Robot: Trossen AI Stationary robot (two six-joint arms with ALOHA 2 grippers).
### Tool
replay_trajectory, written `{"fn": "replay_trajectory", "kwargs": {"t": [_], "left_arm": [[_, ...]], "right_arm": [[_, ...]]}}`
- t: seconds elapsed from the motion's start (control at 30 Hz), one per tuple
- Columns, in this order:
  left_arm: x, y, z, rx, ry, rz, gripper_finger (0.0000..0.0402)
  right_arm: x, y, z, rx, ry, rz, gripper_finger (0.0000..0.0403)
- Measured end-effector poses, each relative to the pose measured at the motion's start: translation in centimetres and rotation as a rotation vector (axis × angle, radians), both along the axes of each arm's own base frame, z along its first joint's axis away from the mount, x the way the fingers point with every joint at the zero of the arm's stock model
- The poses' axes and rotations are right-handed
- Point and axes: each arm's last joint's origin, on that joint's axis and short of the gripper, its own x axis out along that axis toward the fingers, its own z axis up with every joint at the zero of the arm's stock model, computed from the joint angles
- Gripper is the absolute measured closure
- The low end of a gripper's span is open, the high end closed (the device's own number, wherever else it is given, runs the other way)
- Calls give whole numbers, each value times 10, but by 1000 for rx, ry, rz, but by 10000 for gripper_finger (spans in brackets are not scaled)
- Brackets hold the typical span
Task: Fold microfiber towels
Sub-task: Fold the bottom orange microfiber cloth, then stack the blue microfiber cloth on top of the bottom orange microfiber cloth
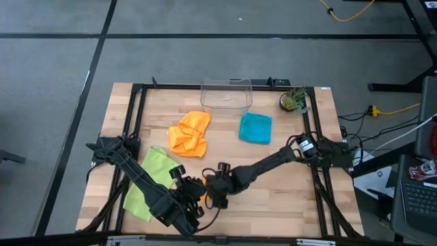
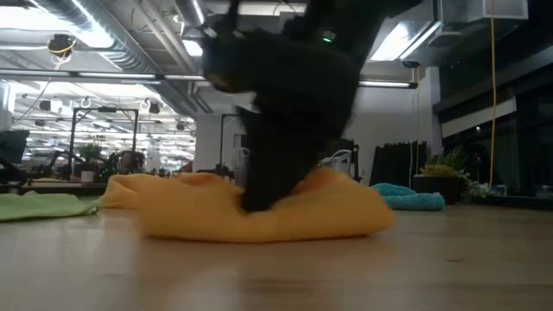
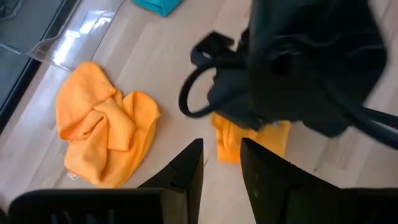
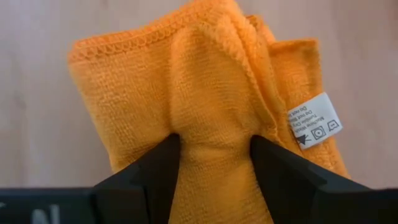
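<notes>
A folded orange towel [image 4: 186,68] lies on the table near its front middle [image 2: 337,212]. My right gripper [image 4: 214,138] stands on it from above, shut on a ridge of the cloth. My left gripper [image 3: 221,146] hovers open just to its left, above the table, with nothing between its fingers. A second orange towel [image 1: 190,133] lies crumpled toward the far side. A teal towel [image 1: 255,128] lies to the right of it. A lime green towel [image 1: 150,181] is spread under my left arm. My right gripper pinches a raised fold [image 4: 214,155] in the middle of the folded orange towel between its two fingers [image 4: 158,171]. Several layers are bunched there. The fingers come steeply from above, pointing down. The towel rests on the table [image 2: 259,226], with its white label [image 4: 314,121] beside the right finger.
A clear plastic bin [image 1: 226,93] stands at the far middle and a small potted plant [image 1: 293,101] at the far right. Black frame rails [image 1: 134,116] run along the table's sides. Bare wood [image 1: 280,198] lies to the right of the folded towel.
</notes>
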Motion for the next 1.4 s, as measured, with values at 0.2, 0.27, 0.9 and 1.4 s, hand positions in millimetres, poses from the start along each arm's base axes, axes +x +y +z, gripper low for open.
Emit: {"fn": "replay_trajectory", "kwargs": {"t": [0.2,0.27,0.9,1.4], "left_arm": [[0,0,0,-7,7,0,303],[0,0,0,-10,10,-1,303],[10,13,0,-6,25,22,303],[38,40,-1,-201,-90,256,303]], "right_arm": [[-11,-19,1,-25,179,50,199],[-13,-20,7,-36,179,90,199],[-181,-55,81,52,-75,-220,199],[-250,-84,93,157,-288,-476,199]]}}
